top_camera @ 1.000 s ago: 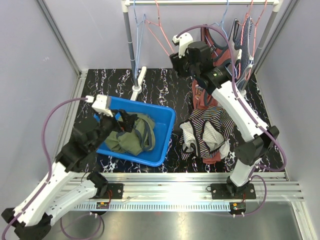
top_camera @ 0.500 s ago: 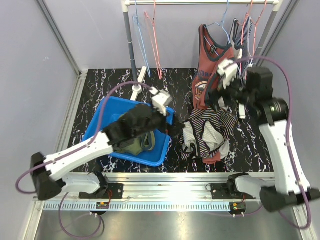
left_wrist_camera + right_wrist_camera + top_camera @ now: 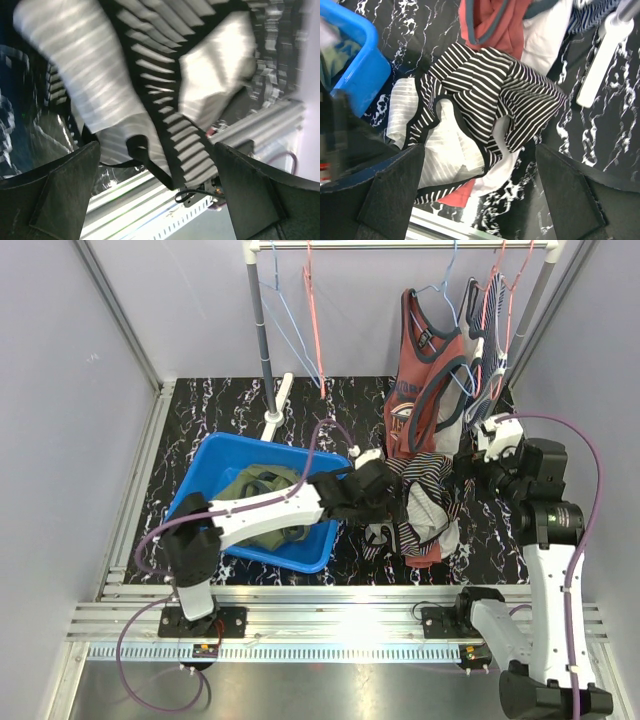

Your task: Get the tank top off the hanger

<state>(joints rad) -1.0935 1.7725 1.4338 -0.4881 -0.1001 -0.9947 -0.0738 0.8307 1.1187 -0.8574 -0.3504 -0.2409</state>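
A red tank top (image 3: pixel 415 380) hangs from a light blue hanger (image 3: pixel 440 285) on the rack at the back right; its hem (image 3: pixel 490 20) shows at the top of the right wrist view. Below it a black-and-white striped top (image 3: pixel 425 502) lies crumpled on the table. My left gripper (image 3: pixel 388 486) reaches across the bin to that pile's left edge, open, with striped cloth (image 3: pixel 150 90) right before the jaws and nothing between them. My right gripper (image 3: pixel 463 468) hovers open above the pile's right side (image 3: pixel 490 95), clear of the red tank top.
A blue bin (image 3: pixel 215 455) holding olive clothing (image 3: pixel 255 485) stands at the left. Empty blue and red hangers (image 3: pixel 300 315) hang at the rack's left end. More tops on hangers (image 3: pixel 490 330) crowd the right end. The rack's white foot (image 3: pixel 600 60) lies beside the pile.
My left arm swung from over the bin to the striped pile. My right gripper opened, left an empty red hanger by the rack and dropped toward the pile.
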